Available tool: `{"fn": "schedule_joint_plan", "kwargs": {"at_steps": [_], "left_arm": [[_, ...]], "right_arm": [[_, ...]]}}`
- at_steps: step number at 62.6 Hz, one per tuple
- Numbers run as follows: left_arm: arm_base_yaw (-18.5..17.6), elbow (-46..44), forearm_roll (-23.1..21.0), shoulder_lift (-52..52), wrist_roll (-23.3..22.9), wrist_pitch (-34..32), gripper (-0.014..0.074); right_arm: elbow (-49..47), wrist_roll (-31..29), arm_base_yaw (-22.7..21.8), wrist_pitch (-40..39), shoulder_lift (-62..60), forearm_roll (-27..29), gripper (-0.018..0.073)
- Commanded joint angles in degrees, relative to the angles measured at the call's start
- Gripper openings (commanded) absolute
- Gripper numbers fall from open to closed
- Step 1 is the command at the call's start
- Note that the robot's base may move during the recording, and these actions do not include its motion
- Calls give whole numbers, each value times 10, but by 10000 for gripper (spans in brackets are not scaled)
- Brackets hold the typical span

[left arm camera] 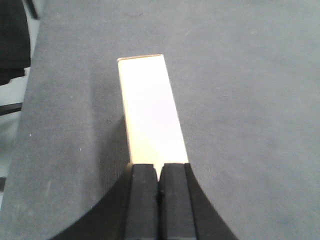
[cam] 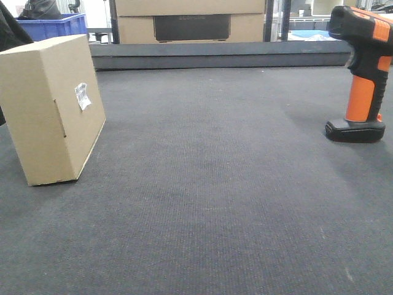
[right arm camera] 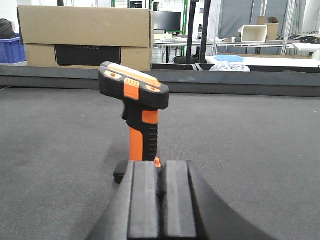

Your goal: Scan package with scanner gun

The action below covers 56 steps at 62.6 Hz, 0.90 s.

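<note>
**A:** Nearest first: how are the fingers?

**B:** The left fingers [left arm camera: 145, 200] are pressed together with nothing between them, above one end of the package's [left arm camera: 150, 115] narrow top face. The right fingers [right arm camera: 145, 200] are closed and empty too, with the scanner gun [right arm camera: 137, 115] just ahead, upright on its black base.

**A:** And on the desk [cam: 215, 203]?

**B:** The package stands on edge at the left. Its white label [cam: 82, 96] is on the side face towards the gun, which is well apart at the right.

**A:** What are the risks?

**B:** If the right fingers advance without opening, I'd expect them to knock the gun over, as its base looks small. A nudge from the left could tip the package and hide the label.

**A:** Further back?

**B:** A larger cardboard box [cam: 190, 21] with a dark panel. It is not the target.
</note>
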Motion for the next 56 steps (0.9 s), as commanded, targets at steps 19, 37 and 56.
{"fn": "schedule_joint_plan", "kwargs": {"at_steps": [19, 37, 56], "left_arm": [[-33, -27, 43, 65, -79, 7, -6], [-33, -25, 39, 86, -81, 2, 526], [-33, -25, 39, 140, -129, 8, 592]], "right_arm": [[0, 0, -3, -10, -1, 1, -167], [0, 0, -3, -10, -1, 1, -167], [0, 0, -3, -10, -1, 1, -167]]}}
